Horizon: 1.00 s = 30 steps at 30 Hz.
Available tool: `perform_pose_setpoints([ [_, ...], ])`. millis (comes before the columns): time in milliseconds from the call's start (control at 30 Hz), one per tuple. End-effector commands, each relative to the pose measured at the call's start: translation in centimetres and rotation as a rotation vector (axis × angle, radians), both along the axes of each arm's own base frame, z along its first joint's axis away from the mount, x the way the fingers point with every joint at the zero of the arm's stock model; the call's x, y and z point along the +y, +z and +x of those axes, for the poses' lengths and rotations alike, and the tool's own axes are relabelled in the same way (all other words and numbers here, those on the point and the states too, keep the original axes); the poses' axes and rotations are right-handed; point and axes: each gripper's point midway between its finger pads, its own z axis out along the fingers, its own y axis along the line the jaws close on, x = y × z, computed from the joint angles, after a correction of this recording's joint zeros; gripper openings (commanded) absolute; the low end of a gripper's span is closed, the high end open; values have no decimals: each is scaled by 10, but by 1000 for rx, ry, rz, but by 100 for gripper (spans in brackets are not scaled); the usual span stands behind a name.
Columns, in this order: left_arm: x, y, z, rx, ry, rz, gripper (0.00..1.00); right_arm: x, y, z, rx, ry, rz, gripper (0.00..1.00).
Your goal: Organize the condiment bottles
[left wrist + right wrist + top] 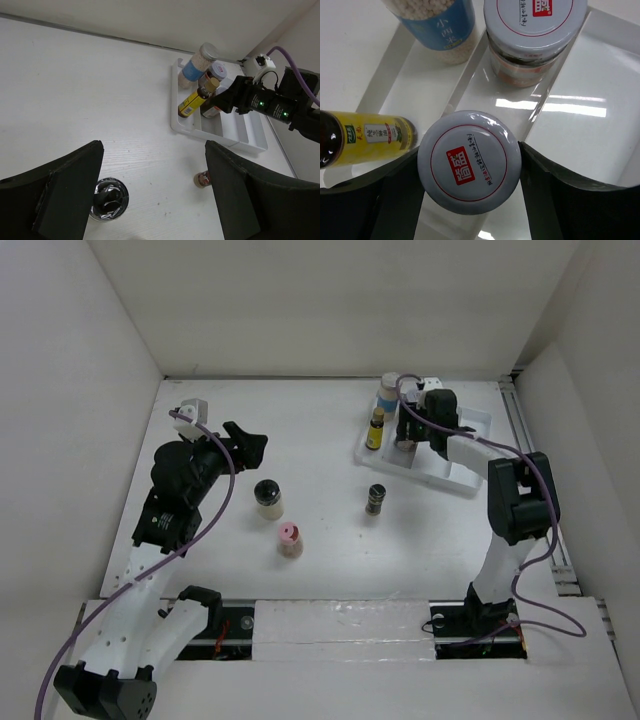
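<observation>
Glass, probably, under a smooth metal lid: the silver-lidded jar [469,162] is looking rigid, slippery and fairly light, best taken round the lid's rim. There the right pincer [470,172] is open around it, inside the white tray [580,130], just beside the yellow bottle [365,137]. Well outside the tray, the left pincer [155,190] is hanging spread wide, holding nothing.

White tray [580,145], blue-label jar [440,25], yellow-label bottle [365,137], silver-lidded jar [469,161] with red logo, pink-lidded jar [289,537], black-lidded jar [267,492]
</observation>
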Motion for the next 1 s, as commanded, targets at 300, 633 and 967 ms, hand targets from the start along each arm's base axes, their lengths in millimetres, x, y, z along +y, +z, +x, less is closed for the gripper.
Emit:
perform_pose_setpoints([
  [300,-1,16,-2,-57,-11,-4,80,5,125,3,-316,-1,73,99],
  [633,12,33,-10,-111,54,-22,62,175,170,-137,-442,548,163,22],
  [967,42,47,-24,-166,204,-53,65,328,125,-228,-329,1083,144,96],
])
